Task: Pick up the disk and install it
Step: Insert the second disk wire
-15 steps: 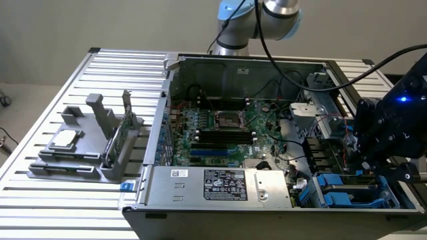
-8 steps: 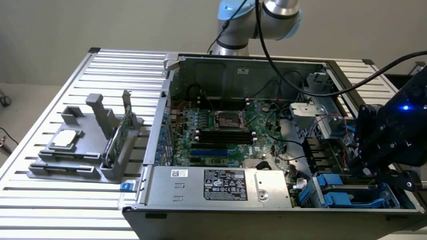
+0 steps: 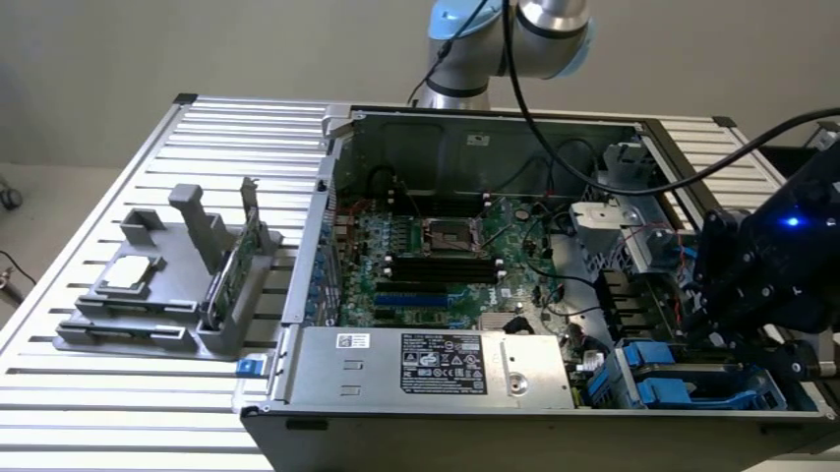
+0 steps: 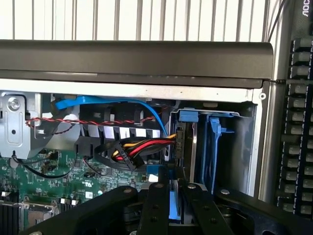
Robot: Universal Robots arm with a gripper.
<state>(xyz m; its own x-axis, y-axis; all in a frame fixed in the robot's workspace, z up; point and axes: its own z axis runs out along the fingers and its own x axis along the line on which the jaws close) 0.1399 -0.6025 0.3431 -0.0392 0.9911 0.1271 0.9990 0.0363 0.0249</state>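
Note:
The disk (image 4: 187,149) stands on edge in the drive bay of the open computer case (image 3: 315,206). I see its silver-grey side and the blue plastic rail (image 4: 188,116) at its end. My gripper (image 4: 174,208) has its black fingers (image 4: 157,205) pressed close together on the near end of the disk, with a blue strip showing between them. In the exterior view my gripper (image 3: 735,339) hangs over the bay at the case's corner on that view's right, above blue rails (image 3: 660,379).
A second blue bracket (image 4: 215,134) stands beside the disk. Red, yellow and black cables (image 4: 142,147) and a blue cable (image 4: 146,105) run next to the bay. The power supply (image 3: 434,364) and motherboard (image 3: 434,256) lie in the case. A grey fixture (image 3: 171,305) carries a silver chip (image 3: 128,273) and a green card (image 3: 236,265). A keyboard (image 4: 298,122) lies outside the case.

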